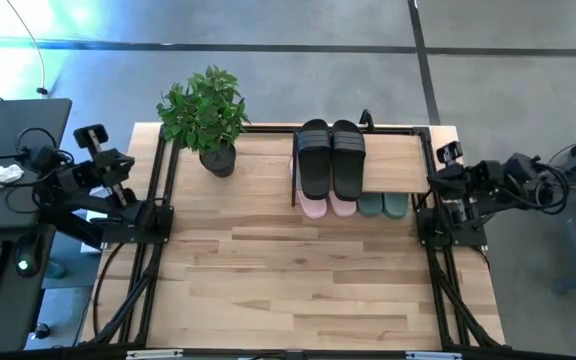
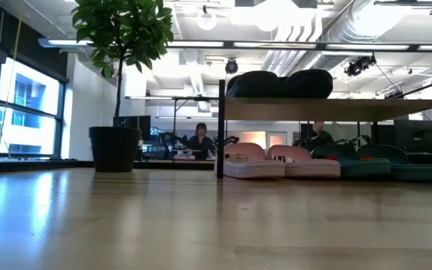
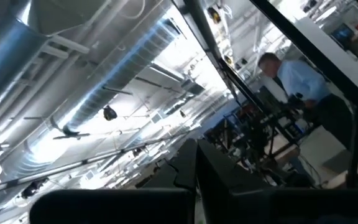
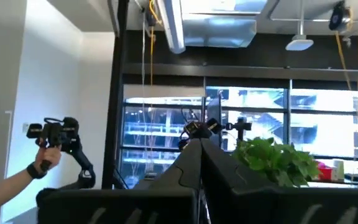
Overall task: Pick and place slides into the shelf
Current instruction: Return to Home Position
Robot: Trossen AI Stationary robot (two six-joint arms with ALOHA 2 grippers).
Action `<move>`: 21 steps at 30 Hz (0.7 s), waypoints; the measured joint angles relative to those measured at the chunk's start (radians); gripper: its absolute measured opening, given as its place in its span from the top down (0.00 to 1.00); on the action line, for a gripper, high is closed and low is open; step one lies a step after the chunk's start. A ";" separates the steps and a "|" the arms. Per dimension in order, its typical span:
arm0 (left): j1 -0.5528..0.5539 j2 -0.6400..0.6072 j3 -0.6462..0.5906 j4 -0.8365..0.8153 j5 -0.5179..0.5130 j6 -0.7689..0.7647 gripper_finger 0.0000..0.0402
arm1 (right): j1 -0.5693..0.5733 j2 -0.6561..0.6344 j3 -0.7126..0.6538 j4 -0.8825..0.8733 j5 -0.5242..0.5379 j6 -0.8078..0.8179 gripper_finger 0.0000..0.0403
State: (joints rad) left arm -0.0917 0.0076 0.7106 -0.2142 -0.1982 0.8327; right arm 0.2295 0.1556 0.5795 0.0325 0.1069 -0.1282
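Note:
The shelf (image 1: 400,150) stands at the table's far edge, right of the middle. A black pair of slides (image 1: 330,158) lies on its wooden top, also seen in the low view (image 2: 280,84). A pale pink pair (image 2: 267,162) and a dark green pair (image 2: 385,162) rest on the table under the plank, their heels showing in the high view (image 1: 326,207) (image 1: 382,206). My left gripper (image 1: 91,135) is folded back at the table's left edge, shut (image 3: 196,180), pointing upward. My right gripper (image 1: 449,154) is folded back at the right edge, shut (image 4: 199,168).
A potted plant (image 1: 208,120) stands at the far left of the table, left of the shelf. Bare wooden tabletop (image 1: 288,280) spreads in front of the shelf. A desk with a keyboard and a mouse (image 1: 8,250) stands left of the table. People sit in the room beyond (image 2: 199,141).

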 joint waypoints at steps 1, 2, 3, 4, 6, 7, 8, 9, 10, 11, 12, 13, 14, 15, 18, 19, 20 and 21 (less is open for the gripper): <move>0.000 -0.004 -0.004 0.002 0.000 -0.002 1.00 | 0.000 -0.023 -0.018 0.001 0.004 0.001 1.00; 0.000 0.000 -0.005 0.002 0.000 -0.005 1.00 | 0.000 -0.044 -0.037 0.009 0.004 0.001 1.00; 0.000 0.000 -0.003 -0.025 0.000 -0.008 1.00 | 0.000 -0.069 -0.057 0.016 0.004 0.001 1.00; 0.000 0.001 0.000 -0.029 0.000 -0.009 1.00 | 0.000 -0.090 -0.075 0.028 0.003 0.001 1.00; 0.000 0.006 -0.005 -0.010 0.003 -0.010 1.00 | 0.000 -0.135 -0.109 0.045 0.004 0.001 1.00; 0.000 0.004 -0.014 -0.016 0.003 -0.012 1.00 | 0.000 -0.152 -0.128 0.052 0.002 0.001 1.00; 0.000 0.001 -0.025 -0.022 0.004 -0.019 1.00 | 0.000 -0.151 -0.142 0.075 0.002 0.001 1.00; 0.000 0.001 -0.034 -0.016 0.005 -0.027 1.00 | 0.000 -0.152 -0.154 0.075 0.003 0.001 1.00; 0.000 0.000 -0.043 -0.006 0.005 -0.033 1.00 | 0.000 -0.149 -0.158 0.072 0.002 0.000 1.00; 0.000 -0.001 -0.054 0.006 0.006 -0.043 1.00 | 0.000 -0.140 -0.160 0.085 -0.001 0.000 1.00; 0.000 -0.001 -0.068 0.019 0.006 -0.055 1.00 | 0.000 -0.136 -0.165 0.103 0.002 0.000 1.00; 0.000 -0.001 -0.087 0.037 0.007 -0.062 1.00 | 0.000 -0.136 -0.174 0.112 0.008 0.003 1.00; 0.000 -0.001 -0.108 0.058 0.007 -0.067 1.00 | 0.000 -0.137 -0.186 0.124 0.005 0.017 1.00; 0.000 -0.001 -0.131 0.086 0.009 -0.073 1.00 | 0.000 -0.136 -0.202 0.146 -0.003 0.026 1.00; 0.000 -0.001 -0.210 0.162 0.021 -0.087 1.00 | 0.000 -0.137 -0.257 0.252 -0.008 0.064 1.00; 0.000 -0.001 -0.239 0.187 0.024 -0.093 1.00 | 0.000 -0.137 -0.283 0.292 -0.007 0.078 1.00; 0.000 -0.001 -0.270 0.225 0.025 -0.101 1.00 | 0.000 -0.137 -0.310 0.331 -0.006 0.090 1.00; 0.000 -0.001 -0.304 0.265 0.025 -0.108 1.00 | 0.000 -0.137 -0.337 0.371 -0.006 0.101 1.00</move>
State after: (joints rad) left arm -0.0917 0.0067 0.4070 0.0511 -0.1730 0.7250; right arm 0.2298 0.0189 0.2429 0.4032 0.1011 -0.0272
